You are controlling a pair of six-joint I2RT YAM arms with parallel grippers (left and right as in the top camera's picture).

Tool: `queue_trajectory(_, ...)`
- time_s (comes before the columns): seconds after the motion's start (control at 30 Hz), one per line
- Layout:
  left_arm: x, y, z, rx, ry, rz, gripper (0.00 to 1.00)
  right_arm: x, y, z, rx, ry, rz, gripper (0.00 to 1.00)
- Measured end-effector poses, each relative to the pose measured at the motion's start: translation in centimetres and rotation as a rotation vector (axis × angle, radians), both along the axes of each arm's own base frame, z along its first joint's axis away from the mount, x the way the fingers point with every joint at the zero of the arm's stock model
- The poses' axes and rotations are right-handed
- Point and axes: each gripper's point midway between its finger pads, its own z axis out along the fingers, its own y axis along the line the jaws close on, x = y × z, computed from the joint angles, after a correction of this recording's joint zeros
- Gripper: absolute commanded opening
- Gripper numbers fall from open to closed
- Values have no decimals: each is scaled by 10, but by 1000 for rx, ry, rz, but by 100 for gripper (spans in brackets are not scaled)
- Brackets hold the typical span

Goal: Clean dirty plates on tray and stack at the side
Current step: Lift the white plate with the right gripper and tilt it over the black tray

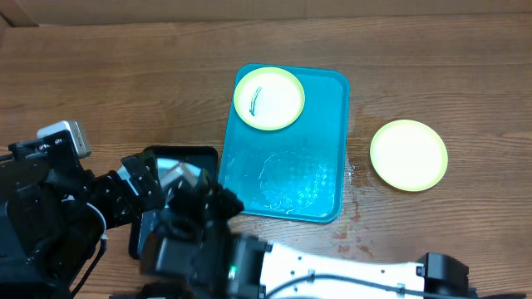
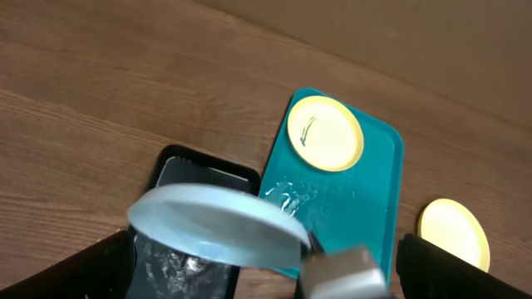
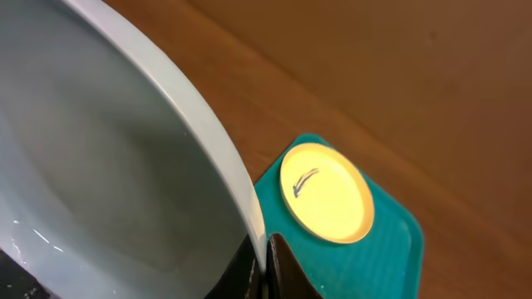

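Observation:
My right gripper (image 3: 268,267) is shut on the rim of the light blue plate (image 3: 108,166) and holds it tilted over the black tray (image 2: 166,162). The plate also shows in the left wrist view (image 2: 216,223) and in the overhead view (image 1: 181,174). My left gripper (image 2: 266,278) is open, with its fingers wide apart on either side of the plate. A yellow-green plate with a dark smear (image 1: 268,97) lies at the far left corner of the turquoise tray (image 1: 320,191). A second yellow-green plate (image 1: 408,154) lies on the table to the right of the tray.
The black tray (image 1: 187,153) stands left of the turquoise tray and looks wet inside. Water shines on the turquoise tray's floor and spots the table near its front right corner (image 1: 353,228). A blurred grey block (image 2: 341,270) shows beside the plate.

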Motion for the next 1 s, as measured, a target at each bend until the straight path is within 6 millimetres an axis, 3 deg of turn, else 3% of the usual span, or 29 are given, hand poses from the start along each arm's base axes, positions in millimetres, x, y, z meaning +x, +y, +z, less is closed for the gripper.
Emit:
queue_trajectory(0.2, 0, 1, 0, 2, 0, 3, 100, -24, 5, 13, -12, -88, 13, 4)
queue_trajectory(1.0, 0, 1, 0, 5, 1, 6, 100, -20, -3, 23, -19, -150, -34, 4)
